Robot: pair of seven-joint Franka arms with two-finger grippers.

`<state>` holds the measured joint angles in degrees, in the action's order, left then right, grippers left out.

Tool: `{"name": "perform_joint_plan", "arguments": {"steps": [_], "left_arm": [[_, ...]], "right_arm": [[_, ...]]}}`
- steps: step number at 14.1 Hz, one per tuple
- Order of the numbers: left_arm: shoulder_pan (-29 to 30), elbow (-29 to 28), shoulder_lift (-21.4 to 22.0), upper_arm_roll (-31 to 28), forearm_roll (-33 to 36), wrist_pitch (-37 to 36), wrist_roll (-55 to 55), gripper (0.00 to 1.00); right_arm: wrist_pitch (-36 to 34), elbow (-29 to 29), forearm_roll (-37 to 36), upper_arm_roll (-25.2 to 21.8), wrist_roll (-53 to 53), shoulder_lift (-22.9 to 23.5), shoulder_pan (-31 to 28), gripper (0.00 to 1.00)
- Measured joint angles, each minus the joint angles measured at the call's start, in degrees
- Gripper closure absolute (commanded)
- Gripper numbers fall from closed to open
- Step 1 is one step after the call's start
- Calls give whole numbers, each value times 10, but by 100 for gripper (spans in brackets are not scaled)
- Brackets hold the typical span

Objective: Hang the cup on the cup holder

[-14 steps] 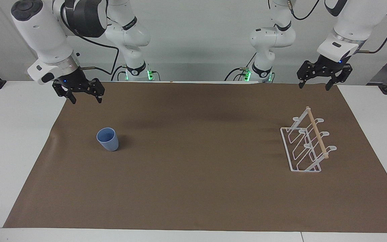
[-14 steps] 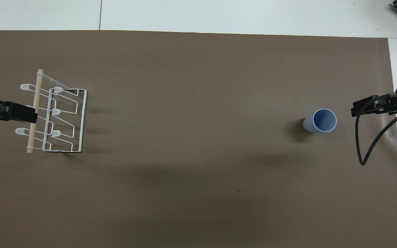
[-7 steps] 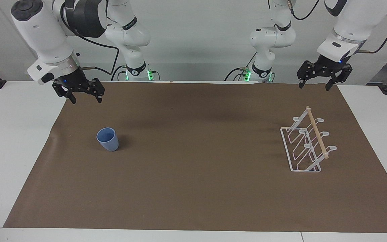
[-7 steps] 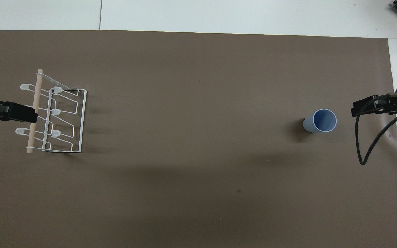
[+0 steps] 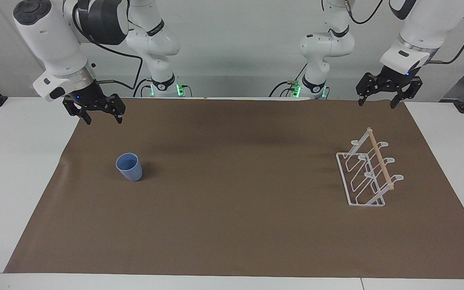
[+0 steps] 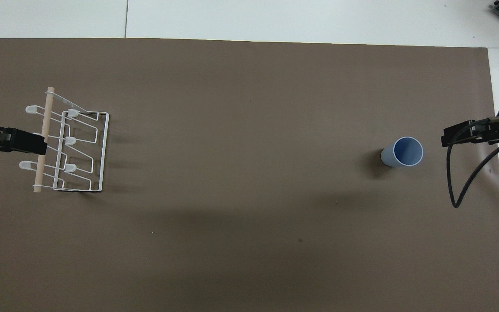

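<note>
Well, nothing's done yet: cup (image 5: 129, 166) stands upright at left-centre of the facing view, rack (image 5: 368, 172) bare at right, right gripper (image 5: 102, 116) and left gripper (image 5: 377, 101) both wide open, empty

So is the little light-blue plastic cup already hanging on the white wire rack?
No, the light-blue plastic cup stands upright on the brown mat.
</note>
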<state>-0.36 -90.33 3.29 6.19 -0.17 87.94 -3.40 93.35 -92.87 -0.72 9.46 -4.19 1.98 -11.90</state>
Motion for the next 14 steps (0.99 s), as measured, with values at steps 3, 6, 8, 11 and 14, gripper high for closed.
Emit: {"name": "perform_joint_plan", "arguments": {"steps": [3,6,8,11,14], "left_arm": [[0,0,0,0,0,0,0,0],[0,0,0,-2,0,0,0,0],[0,0,0,-2,0,0,0,0],[0,0,0,-2,0,0,0,0],[0,0,0,-2,0,0,0,0]], "right_arm": [[0,0,0,0,0,0,0,0],[0,0,0,0,0,0,0,0],[0,0,0,0,0,0,0,0],[8,-5,0,0,0,0,0,0],[98,-57,0,1,0,-10,1,0]]}}
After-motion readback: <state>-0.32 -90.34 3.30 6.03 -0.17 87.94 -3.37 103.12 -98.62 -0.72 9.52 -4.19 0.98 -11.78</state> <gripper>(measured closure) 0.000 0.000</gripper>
